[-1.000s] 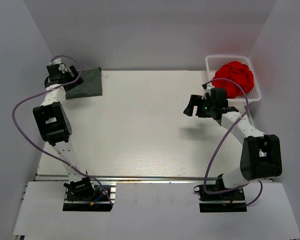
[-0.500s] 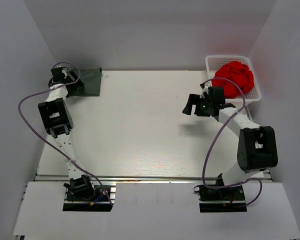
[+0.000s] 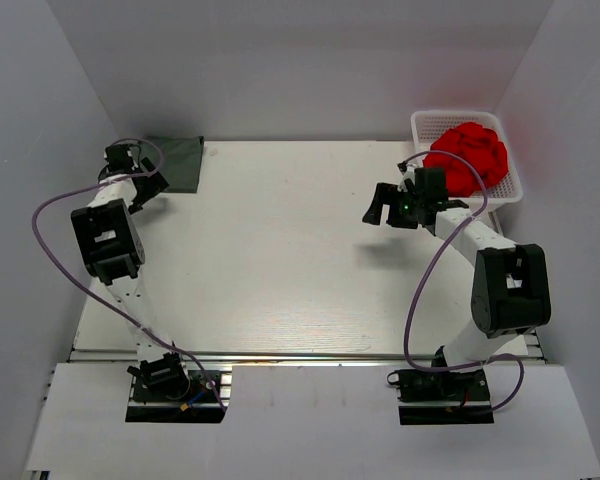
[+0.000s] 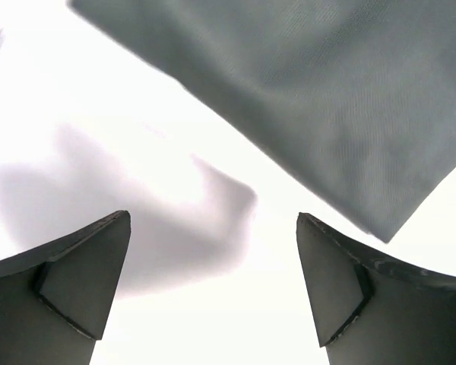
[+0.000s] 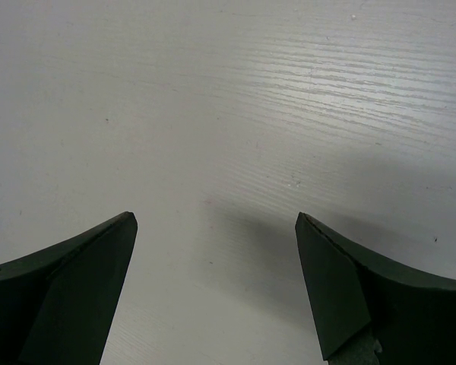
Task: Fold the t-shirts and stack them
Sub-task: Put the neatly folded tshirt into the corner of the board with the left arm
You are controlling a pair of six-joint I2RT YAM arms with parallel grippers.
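The grey t-shirt (image 4: 327, 99) is cut off by the top and right edges of the left wrist view and is slightly blurred. From above, its left edge is hidden behind the left arm (image 3: 123, 162). The red bundle (image 3: 468, 155) in the basket (image 3: 445, 116) cannot be identified.

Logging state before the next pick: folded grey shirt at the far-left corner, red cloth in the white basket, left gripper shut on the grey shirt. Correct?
Not quite. The left gripper is open and holds nothing. The grey shirt lies on the table beyond its fingertips, as the left wrist view shows. The rest stands.
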